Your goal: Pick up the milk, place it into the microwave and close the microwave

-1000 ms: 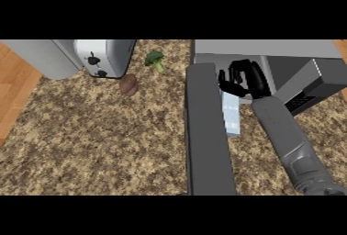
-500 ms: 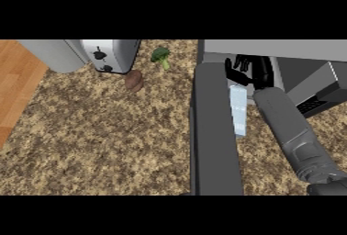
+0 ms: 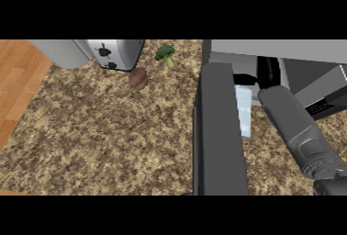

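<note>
Now ease your right hand (image 3: 270, 75), its fingers hidden so I cannot tell their hold, deeper into the microwave (image 3: 298, 69), keeping the milk carton (image 3: 244, 112) clear of the open door (image 3: 218, 133).

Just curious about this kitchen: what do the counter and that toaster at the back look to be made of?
The counter looks like polished granite: a speckled brown, tan and black pattern. The toaster looks like brushed metal, silvery grey with dark knobs, though coated plastic cannot be ruled out.
</note>
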